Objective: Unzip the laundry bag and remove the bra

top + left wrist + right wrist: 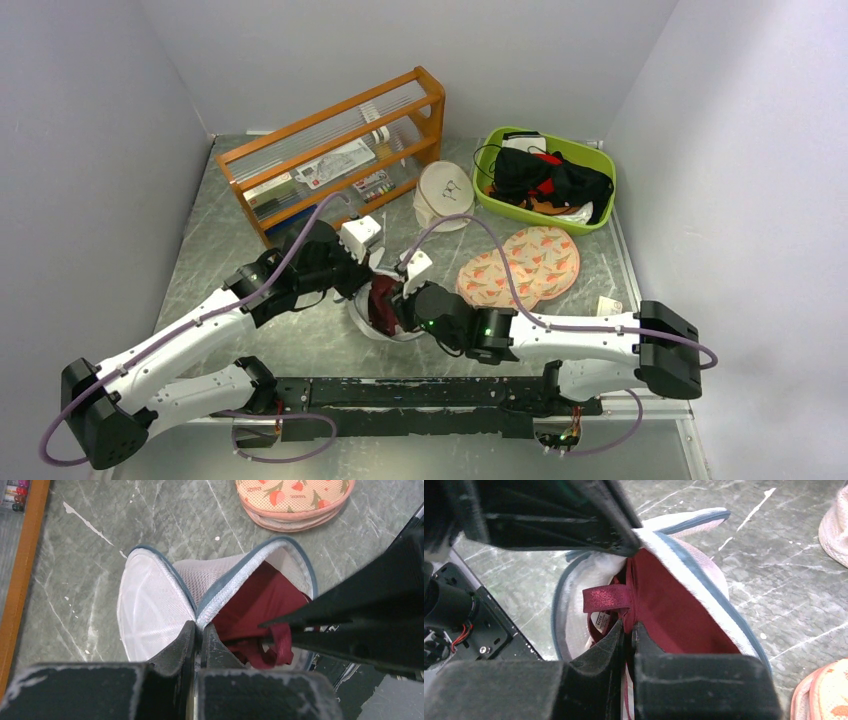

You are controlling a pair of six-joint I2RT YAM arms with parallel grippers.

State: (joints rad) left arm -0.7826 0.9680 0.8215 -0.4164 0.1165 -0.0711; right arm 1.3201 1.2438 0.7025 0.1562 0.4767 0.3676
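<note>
The white mesh laundry bag (362, 318) lies open at the table's middle, its blue-grey zip rim spread apart (240, 572). The maroon bra (381, 303) shows inside the opening (255, 605) (664, 610). My left gripper (199, 630) is shut on the bag's rim edge and holds it up; it also shows in the top view (358, 275). My right gripper (629, 626) is shut on the bra's edge at the bag's mouth, a strap and label beside it; in the top view it sits over the bag (400, 308).
A peach two-lobed pad with orange prints (522, 262) lies right of the bag. A cream round pouch (444, 194), a green bin of dark clothes (545, 180) and an orange wooden rack (335, 152) stand behind.
</note>
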